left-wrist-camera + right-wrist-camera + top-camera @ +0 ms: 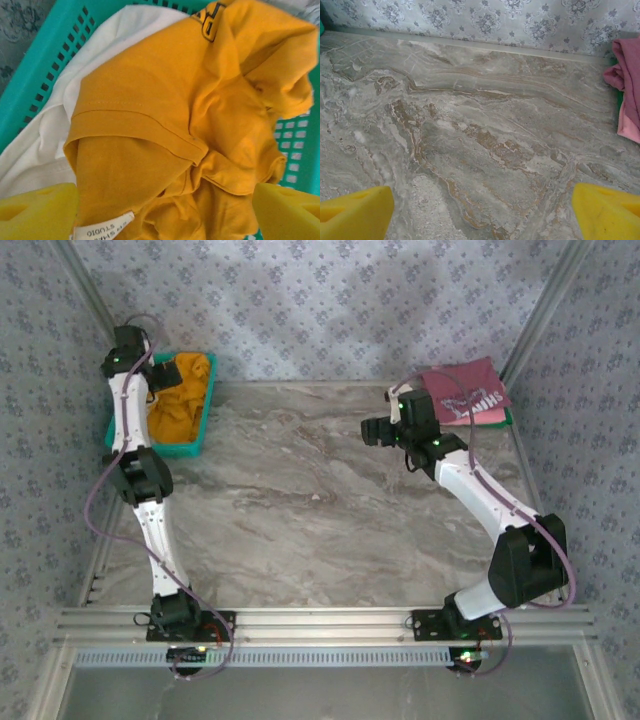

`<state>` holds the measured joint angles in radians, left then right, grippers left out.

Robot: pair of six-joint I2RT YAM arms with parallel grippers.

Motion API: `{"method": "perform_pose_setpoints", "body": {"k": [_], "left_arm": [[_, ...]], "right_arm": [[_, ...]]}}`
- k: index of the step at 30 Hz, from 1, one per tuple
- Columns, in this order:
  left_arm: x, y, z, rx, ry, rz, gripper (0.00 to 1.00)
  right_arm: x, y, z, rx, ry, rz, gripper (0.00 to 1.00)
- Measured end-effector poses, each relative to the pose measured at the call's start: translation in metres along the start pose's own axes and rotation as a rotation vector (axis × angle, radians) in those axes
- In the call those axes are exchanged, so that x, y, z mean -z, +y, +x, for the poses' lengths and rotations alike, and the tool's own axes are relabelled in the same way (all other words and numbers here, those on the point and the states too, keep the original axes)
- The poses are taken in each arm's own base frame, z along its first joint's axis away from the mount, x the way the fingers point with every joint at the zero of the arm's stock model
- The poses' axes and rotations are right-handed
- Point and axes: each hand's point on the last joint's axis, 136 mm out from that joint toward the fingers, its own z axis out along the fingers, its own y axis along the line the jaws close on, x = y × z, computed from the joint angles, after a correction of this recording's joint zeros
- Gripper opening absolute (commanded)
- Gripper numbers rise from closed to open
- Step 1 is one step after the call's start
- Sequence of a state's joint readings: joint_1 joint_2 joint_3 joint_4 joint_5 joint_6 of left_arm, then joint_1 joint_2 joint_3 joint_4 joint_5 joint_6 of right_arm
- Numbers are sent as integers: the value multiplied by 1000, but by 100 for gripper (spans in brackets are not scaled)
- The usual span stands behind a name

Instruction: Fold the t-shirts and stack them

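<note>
Top view: left arm is stretched to the far left corner, its left pincer (158, 377) over the teal basket (190, 446). The yellow shirt (183, 390) sits crumpled in that basket. The right arm is bent in from the right, with the right pincer (374, 430) pointing left above the bare marble worktop (320, 510). At the far right corner the maroon shirt (463, 390) lies folded flat, white lettering up. The pink shirt (492, 416) is under it, with just an edge peeking out.

Left wrist: I'm looking down at a slant into the basket (55, 45). The left pincer (162, 212) is spread wide, yellow pads (37, 212) at either bottom corner, gripping nothing. The yellow shirt (170, 125) is bunched between and beyond them, a hemmed edge running across it and a bit of dark print at the top. A white neck label (102, 227) shows near the left pad. A white garment (55, 125) lies under the yellow shirt on the left.

Right wrist: the right pincer (480, 210) is also wide open and empty, over the worktop (470, 125). The maroon shirt (627, 65) and the pink shirt (627, 127) show at the right edge, well apart from the pads (605, 210). A patterned wall (470, 20) runs along the back.
</note>
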<state>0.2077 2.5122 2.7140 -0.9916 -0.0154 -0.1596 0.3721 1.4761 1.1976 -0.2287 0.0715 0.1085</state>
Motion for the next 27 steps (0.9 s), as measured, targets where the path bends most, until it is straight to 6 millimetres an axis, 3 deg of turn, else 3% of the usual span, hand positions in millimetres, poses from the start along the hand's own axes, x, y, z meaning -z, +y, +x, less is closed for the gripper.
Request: {"method": "perform_pose_setpoints", "body": {"k": [7, 12, 14, 19, 24, 27], "left_arm": [[-29, 6, 20, 2, 58, -18, 83], [-40, 8, 27, 7, 77, -24, 51], [-44, 9, 28, 10, 79, -25, 29], [-46, 10, 27, 12, 72, -25, 0], [-41, 10, 23, 6, 61, -24, 0], [-23, 8, 10, 5, 24, -17, 0]], "right_arm": [[0, 2, 2, 4, 6, 2, 94], [0, 1, 2, 5, 8, 10, 95], [-1, 0, 4, 6, 12, 14, 95], [-3, 0, 10, 9, 37, 19, 96], [-4, 0, 11, 10, 41, 19, 96], [-4, 0, 11, 9, 41, 19, 96]]}}
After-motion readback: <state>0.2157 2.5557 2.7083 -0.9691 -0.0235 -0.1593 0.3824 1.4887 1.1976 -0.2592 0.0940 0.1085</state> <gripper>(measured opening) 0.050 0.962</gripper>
